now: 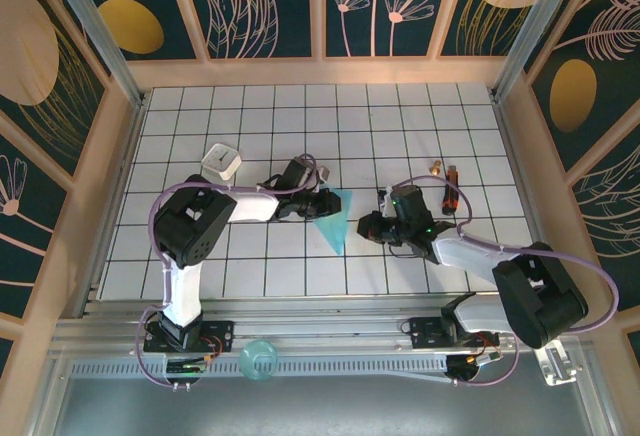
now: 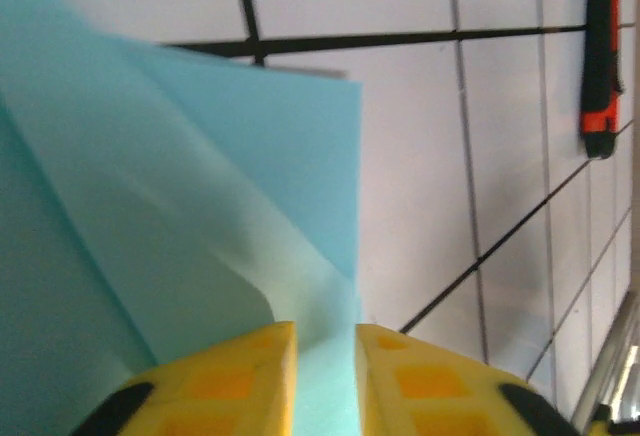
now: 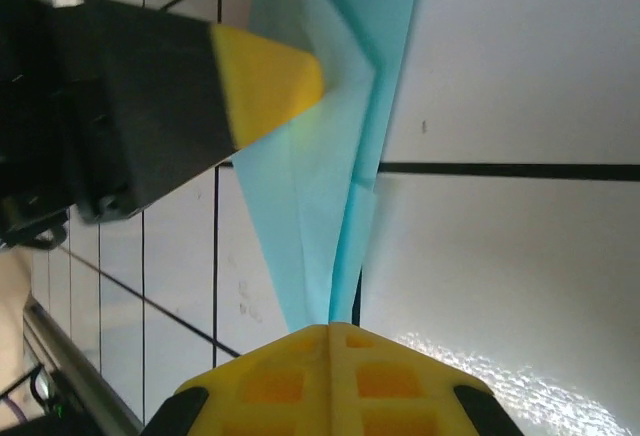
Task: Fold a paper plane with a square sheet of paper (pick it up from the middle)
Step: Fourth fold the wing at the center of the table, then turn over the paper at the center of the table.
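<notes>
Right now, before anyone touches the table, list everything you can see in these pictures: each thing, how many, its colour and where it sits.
folded sheet of paper: one, light blue, middle of the table, between the grippers
block: one, white, left of centre, beyond the left arm
handled tool: one, orange and black, right side of the table
small object: one, brownish, beside the tool's far end; too small to identify
rounded object: one, pale teal, on the near rail between the arm bases
table: one, white tiles, dark grid lines
left gripper: one, yellow fingers, slightly parted around a fold of the paper
right gripper: one, yellow fingers, shut on nothing, to the right of the paper
</notes>
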{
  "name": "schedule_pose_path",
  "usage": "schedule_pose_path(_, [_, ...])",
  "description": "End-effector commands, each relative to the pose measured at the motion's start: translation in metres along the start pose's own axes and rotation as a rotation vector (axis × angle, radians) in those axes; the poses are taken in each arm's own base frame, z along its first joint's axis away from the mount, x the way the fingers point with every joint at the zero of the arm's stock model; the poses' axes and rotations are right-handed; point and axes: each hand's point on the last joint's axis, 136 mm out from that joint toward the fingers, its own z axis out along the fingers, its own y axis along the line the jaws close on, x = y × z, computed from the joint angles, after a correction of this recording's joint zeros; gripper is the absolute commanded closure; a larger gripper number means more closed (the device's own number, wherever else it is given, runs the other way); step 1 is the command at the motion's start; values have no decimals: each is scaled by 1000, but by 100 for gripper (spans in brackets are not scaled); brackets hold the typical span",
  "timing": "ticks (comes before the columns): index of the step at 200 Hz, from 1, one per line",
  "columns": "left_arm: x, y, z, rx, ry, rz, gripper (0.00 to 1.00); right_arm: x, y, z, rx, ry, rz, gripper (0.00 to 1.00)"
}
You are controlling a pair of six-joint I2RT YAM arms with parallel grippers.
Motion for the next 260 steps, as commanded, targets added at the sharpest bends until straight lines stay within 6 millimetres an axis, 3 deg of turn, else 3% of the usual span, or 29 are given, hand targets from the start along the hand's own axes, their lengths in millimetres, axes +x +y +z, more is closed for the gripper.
schedule_pose_path(1, [-25, -34, -25, 58, -75, 26, 69, -22, 9, 4, 28, -115, -11, 89])
schedule_pose_path(27, [-28, -19, -43, 43, -127, -19, 64, -21, 25, 17, -14, -117, -32, 81])
schedule_pose_path(68, [-22, 17, -64, 6, -174, -94, 63, -20, 25, 39, -3, -101, -62, 74])
schedule_pose_path(148, [-14, 26, -64, -1, -154, -99, 63, -27, 23, 71, 5, -83, -100, 74])
schedule_pose_path(185, [-13, 27, -66, -2, -157, -100, 63, -29, 24, 80, -8, -78, -103, 85])
schedule_pose_path(213, [-16, 29, -73, -6, -176, -108, 63, -42, 25, 65, 21, -109, -137, 100])
schedule_pose_path(224, [-23, 24, -83, 5, -208, -101, 63, -50, 21, 52, 71, -127, -164, 100])
schedule_pose_path(260, [-39, 31, -114, -10, -301, -103, 62, -83, 6, -10, 481, -165, -380, 100])
